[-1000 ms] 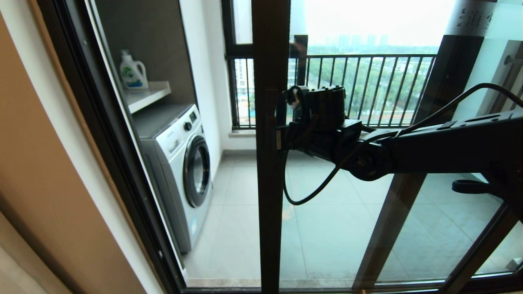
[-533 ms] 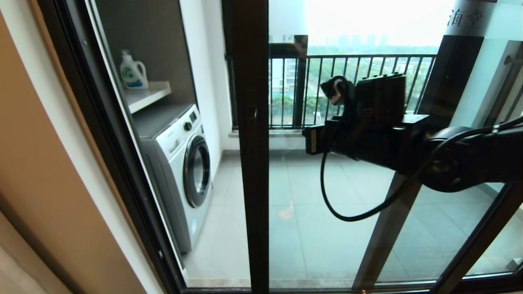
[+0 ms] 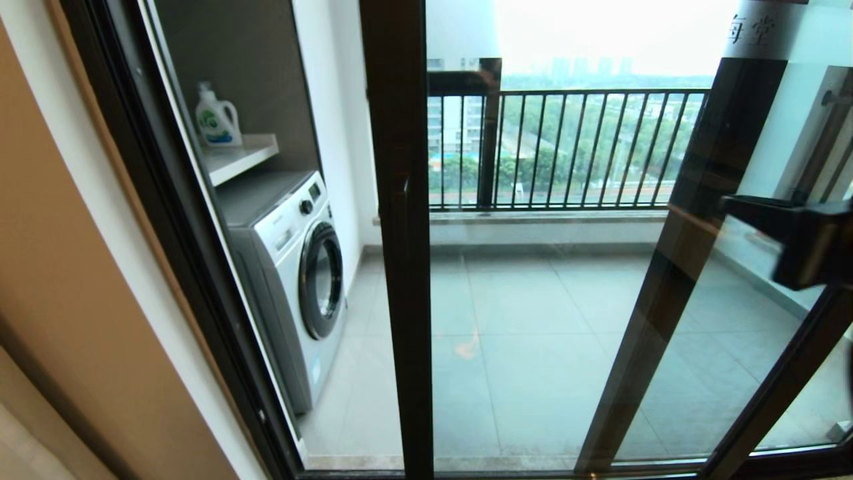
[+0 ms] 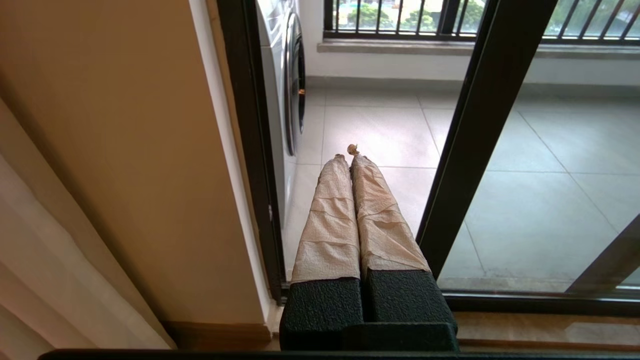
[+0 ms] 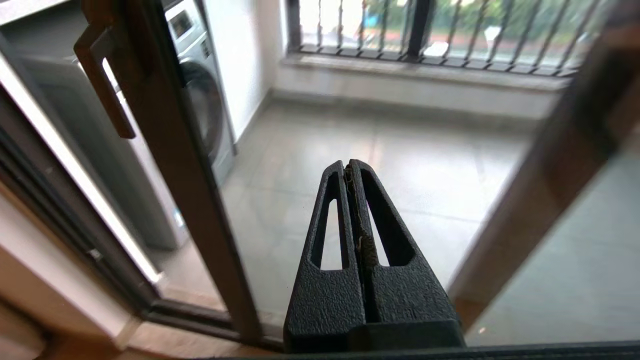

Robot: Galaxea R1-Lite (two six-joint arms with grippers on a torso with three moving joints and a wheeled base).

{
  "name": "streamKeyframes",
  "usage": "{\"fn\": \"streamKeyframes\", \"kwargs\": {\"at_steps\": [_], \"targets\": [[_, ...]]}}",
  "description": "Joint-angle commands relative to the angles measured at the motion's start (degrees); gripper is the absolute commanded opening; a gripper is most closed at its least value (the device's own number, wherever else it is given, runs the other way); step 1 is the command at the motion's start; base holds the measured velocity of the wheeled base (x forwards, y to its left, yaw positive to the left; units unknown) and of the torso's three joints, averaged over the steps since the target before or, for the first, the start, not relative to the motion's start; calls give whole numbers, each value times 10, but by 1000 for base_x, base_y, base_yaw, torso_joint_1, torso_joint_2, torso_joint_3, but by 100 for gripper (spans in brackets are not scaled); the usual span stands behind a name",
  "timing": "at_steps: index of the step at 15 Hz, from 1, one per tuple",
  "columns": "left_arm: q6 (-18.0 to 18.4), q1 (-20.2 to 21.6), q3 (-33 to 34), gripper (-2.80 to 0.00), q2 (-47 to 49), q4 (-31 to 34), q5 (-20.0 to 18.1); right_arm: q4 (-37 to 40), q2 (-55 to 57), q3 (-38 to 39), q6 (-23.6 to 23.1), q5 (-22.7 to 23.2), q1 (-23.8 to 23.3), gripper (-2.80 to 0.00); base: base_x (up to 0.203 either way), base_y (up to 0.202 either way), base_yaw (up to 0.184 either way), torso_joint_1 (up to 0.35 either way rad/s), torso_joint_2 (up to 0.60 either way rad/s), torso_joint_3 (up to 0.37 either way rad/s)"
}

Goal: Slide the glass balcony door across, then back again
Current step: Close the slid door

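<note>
The glass balcony door's dark brown upright (image 3: 396, 267) stands left of centre in the head view, and its frosted strip with characters (image 3: 756, 30) shows at the top right. In the right wrist view the same upright (image 5: 190, 200) carries the bar handle (image 5: 102, 82). My right gripper (image 5: 348, 167) is shut on nothing and hangs in front of the glass, well clear of the handle. My right arm (image 3: 800, 240) shows only at the right edge of the head view. My left gripper (image 4: 347, 157), its fingers wrapped in tan tape, is shut and parked low by the floor track.
A gap lies between the wall-side frame (image 3: 200, 267) and the door's upright. A washing machine (image 3: 300, 280) and a shelf with a detergent bottle (image 3: 216, 120) stand beyond it. Another dark panel upright (image 3: 666, 300) slants at the right. The railing (image 3: 573, 147) closes off the balcony.
The door's upright has slid left. My right arm, which was at the upright a second ago, has come off it and drawn back to the right edge.
</note>
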Motion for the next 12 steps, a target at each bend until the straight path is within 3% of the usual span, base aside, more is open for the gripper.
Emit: {"fn": "streamKeyframes", "kwargs": {"at_steps": [1,3,4,7,9,11,12], "targets": [[0,0,0,-280,1,0,0,77,-211,12,-62,-18,-6,-280,0,0,0,0,0,0],[0,0,0,-280,1,0,0,154,-299,-8,-121,-40,-35,-280,0,0,0,0,0,0],[0,0,0,-280,1,0,0,181,-326,-21,-139,-46,-75,-280,0,0,0,0,0,0],[0,0,0,-280,1,0,0,232,-425,-29,-174,-43,-145,-280,0,0,0,0,0,0],[0,0,0,-280,1,0,0,272,-476,-31,-154,-51,-165,-280,0,0,0,0,0,0],[0,0,0,-280,1,0,0,291,-473,-32,-82,-104,-175,-280,0,0,0,0,0,0],[0,0,0,-280,1,0,0,292,-473,-45,-87,-104,-175,-280,0,0,0,0,0,0]]}}
